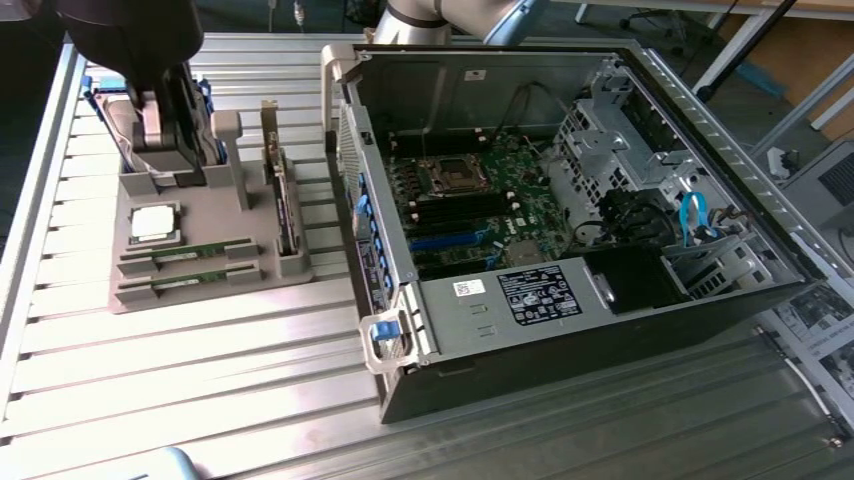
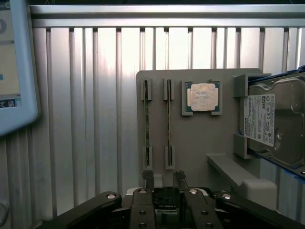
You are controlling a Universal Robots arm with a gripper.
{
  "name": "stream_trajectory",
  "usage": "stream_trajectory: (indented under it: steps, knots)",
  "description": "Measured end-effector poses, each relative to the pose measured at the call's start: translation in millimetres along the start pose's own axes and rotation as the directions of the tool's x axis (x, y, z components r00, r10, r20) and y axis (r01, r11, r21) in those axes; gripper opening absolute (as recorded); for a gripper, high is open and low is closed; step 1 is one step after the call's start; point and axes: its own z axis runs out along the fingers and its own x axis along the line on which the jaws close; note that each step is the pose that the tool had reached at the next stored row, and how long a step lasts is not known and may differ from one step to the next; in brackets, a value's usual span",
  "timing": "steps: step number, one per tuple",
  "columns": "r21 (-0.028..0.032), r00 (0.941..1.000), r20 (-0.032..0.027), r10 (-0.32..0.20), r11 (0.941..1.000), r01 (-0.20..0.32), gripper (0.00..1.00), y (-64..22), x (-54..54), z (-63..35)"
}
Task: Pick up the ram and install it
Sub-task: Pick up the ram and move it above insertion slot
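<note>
At the exterior view's left, my arm (image 1: 127, 50) hangs over the gray tray (image 1: 220, 225), which sits on the slatted table (image 1: 174, 400). From the wrist I see the gripper (image 2: 164, 179) with its fingertips apart and nothing between them, near the sticks' ends but clear of them. The hard drive (image 2: 281, 119) stands on edge at one end of the tray, and the CPU (image 1: 154, 222) lies flat beside it. The ram (image 1: 187, 252) sits on edge in its slot just beside the CPU. A second ram (image 1: 187, 282) lies parallel in the next slot. Both are untouched. Right of them an expansion card (image 1: 279, 200) stands upright. Further right, the open PC case (image 1: 641, 330) shows its motherboard (image 1: 467, 200).
</note>
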Motion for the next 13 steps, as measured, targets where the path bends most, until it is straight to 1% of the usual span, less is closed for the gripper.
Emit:
stream_trajectory:
  steps: [13]
  knots:
    - [0.0000,1.0000,0.0000,0.000,1.0000,0.000,0.30,0.0,-0.1,3.6]
